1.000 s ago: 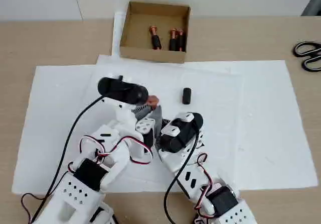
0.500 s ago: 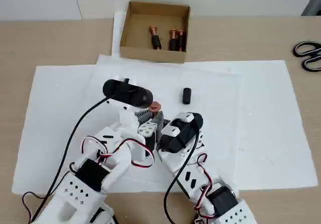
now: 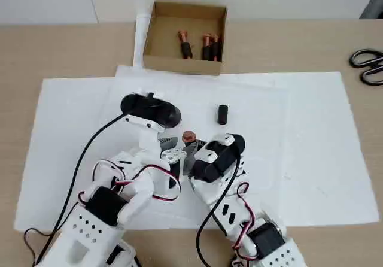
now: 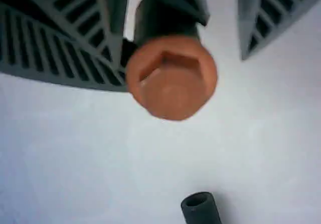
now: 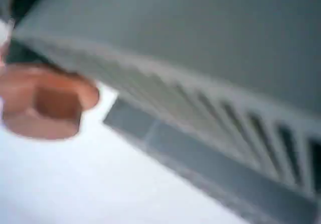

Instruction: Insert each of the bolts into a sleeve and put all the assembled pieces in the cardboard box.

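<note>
A copper bolt point(image 3: 188, 136) with a hexagonal head point(image 4: 171, 78) is held up above the white paper where the two arms meet. A dark sleeve-like body shows right behind its head. My left gripper point(image 4: 183, 58) is open around it: one grey finger point(image 4: 65, 33) touches the head and the other point(image 4: 273, 13) stands apart from it. My right gripper point(image 3: 194, 151) is close against the bolt point(image 5: 42, 103) from the near side. A loose black sleeve point(image 3: 222, 114) point(image 4: 201, 208) lies on the paper farther out. The cardboard box point(image 3: 182, 67) at the back holds three assembled pieces point(image 3: 203, 45).
White paper point(image 3: 299, 147) covers the middle of the wooden table. Scissors point(image 3: 368, 64) lie at the far right edge. Both arms' cables hang over the near part of the paper.
The bolt has come nearer, away from the box and toward the right arm's gripper. The left arm's wrist turned with it. The right arm barely shifted.
</note>
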`<action>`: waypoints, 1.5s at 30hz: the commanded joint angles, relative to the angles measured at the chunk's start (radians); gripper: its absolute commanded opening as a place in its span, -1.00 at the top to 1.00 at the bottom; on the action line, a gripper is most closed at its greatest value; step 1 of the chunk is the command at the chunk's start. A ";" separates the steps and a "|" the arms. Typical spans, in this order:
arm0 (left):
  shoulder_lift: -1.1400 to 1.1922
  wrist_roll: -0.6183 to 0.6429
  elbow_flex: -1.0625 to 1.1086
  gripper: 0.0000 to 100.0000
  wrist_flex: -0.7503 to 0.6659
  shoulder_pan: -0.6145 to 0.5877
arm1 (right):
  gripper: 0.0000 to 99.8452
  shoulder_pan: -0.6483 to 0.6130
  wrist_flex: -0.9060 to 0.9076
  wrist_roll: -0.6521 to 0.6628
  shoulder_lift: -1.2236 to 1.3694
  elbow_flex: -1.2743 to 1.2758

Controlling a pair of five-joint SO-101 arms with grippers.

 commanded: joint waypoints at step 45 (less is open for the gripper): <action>-0.002 -0.327 -0.323 0.69 0.457 -0.574 | 0.99 0.472 0.010 0.141 0.045 -0.281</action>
